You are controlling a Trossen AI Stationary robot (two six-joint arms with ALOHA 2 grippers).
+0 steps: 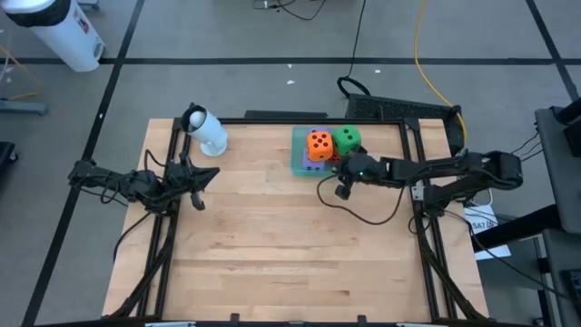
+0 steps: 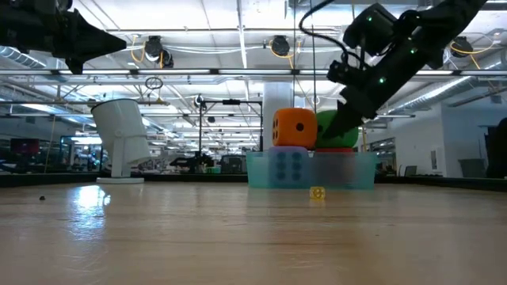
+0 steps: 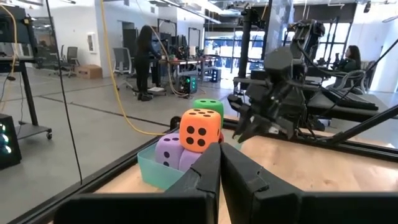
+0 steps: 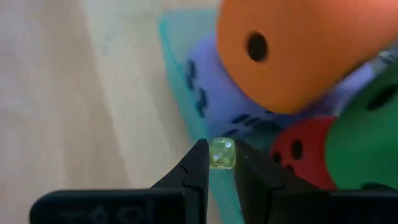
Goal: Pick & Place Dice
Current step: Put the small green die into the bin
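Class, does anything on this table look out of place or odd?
Yes. A tiny yellow die lies on the table just in front of the teal tray, outside it and far smaller than the others. The orange die rides above the rim on a purple die. The right gripper hangs above.

The left arm is raised along the table's left edge, reaching right, its gripper [image 1: 198, 186] over the left part of the table with the fingers [image 3: 205, 177] pressed together on nothing. The right arm stretches in from the right edge toward the far middle of the table, wrist bent down. Its gripper [image 1: 344, 189] hangs above the table, fingers [image 4: 196, 167] pinched on a small yellowish die [image 4: 221, 153].
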